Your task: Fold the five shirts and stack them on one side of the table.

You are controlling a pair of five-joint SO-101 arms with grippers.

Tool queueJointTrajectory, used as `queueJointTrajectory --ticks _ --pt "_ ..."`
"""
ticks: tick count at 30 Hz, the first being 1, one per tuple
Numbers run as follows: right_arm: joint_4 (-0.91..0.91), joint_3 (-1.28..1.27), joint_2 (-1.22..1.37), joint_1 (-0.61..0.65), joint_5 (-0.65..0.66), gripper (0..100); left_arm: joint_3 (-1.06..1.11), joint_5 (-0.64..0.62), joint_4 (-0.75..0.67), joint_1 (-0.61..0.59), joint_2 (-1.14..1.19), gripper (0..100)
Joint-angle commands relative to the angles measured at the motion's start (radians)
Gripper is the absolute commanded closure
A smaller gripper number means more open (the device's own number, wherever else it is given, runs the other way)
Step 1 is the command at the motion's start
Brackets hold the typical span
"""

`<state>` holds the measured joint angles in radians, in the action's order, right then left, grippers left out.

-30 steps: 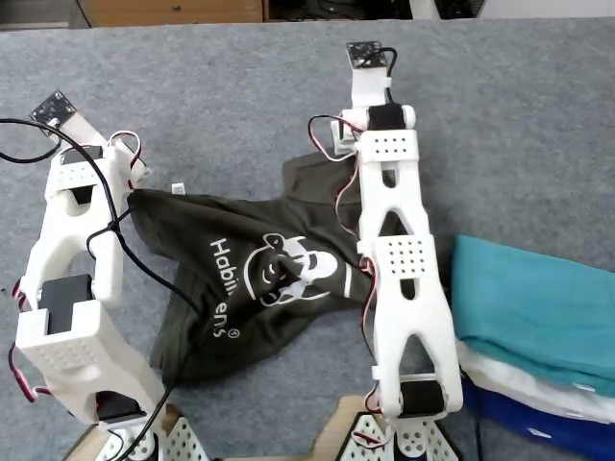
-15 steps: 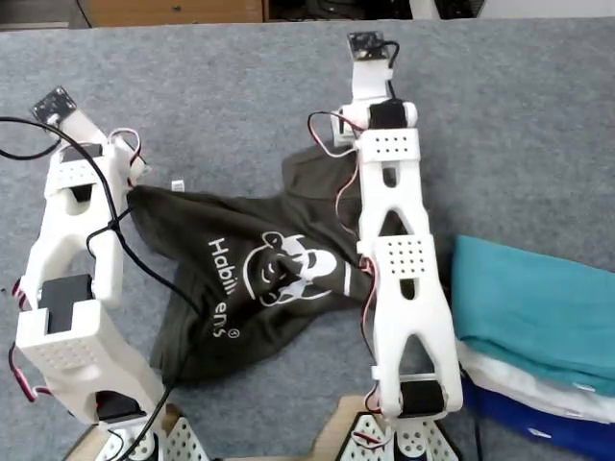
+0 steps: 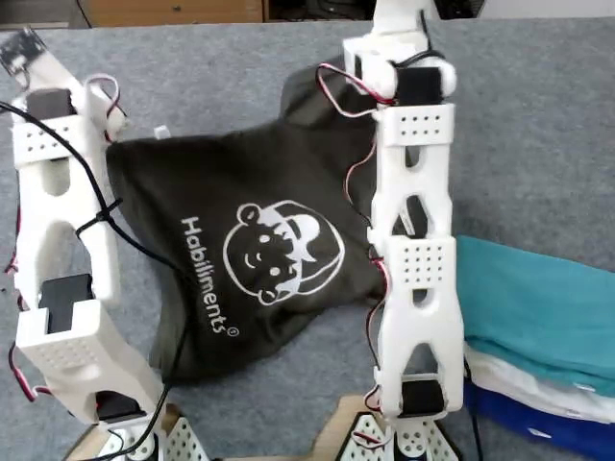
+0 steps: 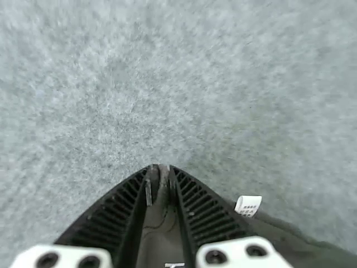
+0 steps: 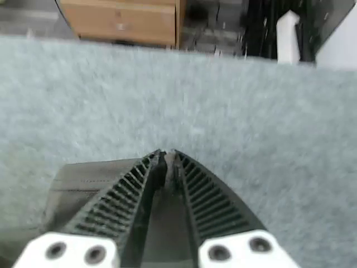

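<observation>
We see the dark olive shirt point(image 3: 259, 250) face up between the two arms, its far side lifted off the grey surface. Its white print point(image 3: 283, 252) faces upward in the middle of the cloth. The shirt's top edge lies toward the right and its hem toward the left.

Our left hand point(image 4: 160, 170) is clamped on the shirt's far left corner. Its ribbed black fingers point(image 4: 120, 206) are pressed together, with a thin fold of the dark cloth caught between them. A small white tag point(image 4: 247, 205) sticks out of the fabric just beside that hand.

Our right hand point(image 5: 166, 156) is likewise closed on the shirt, at its far right part near the far edge of the surface. The tips meet over a strip of dark cloth, and more of the fabric bunches beside the fingers. Beyond the far edge stands a wooden cabinet point(image 5: 122, 22).

From above, the right arm lies over the shirt's right side, and a black cable from the left arm crosses its left side.

Against the right edge, toward the near right corner, sits a stack of folded shirts, well apart from both hands. A teal shirt point(image 3: 538, 298) is on top, a white shirt point(image 3: 538, 379) under it and a blue shirt point(image 3: 538, 427) at the bottom
</observation>
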<state>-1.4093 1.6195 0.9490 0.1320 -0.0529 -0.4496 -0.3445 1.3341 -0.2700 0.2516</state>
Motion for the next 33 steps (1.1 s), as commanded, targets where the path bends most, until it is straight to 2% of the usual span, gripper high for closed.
queueJointTrajectory --ticks 1,7,12,21,29,33 --pt "-0.003 0.042 -0.217 -0.001 -0.008 99.5 -0.281 0.066 0.160 0.003 -0.015 98" --pt "0.014 0.035 -0.473 0.002 -0.006 99.4 -0.766 0.141 0.416 0.003 -0.015 98" --pt "0.060 0.031 -0.628 0.001 0.046 99.4 -0.997 0.203 0.427 0.000 -0.042 98" --pt "0.137 0.031 -0.779 0.004 0.164 99.4 -1.014 0.279 0.425 -0.003 -0.249 98" --pt "0.141 0.031 -0.915 0.142 0.344 99.5 -1.014 0.344 0.425 -0.009 -0.390 98" --pt "0.203 0.031 -0.987 0.159 0.373 99.5 -1.022 0.345 0.425 -0.009 -0.470 98"
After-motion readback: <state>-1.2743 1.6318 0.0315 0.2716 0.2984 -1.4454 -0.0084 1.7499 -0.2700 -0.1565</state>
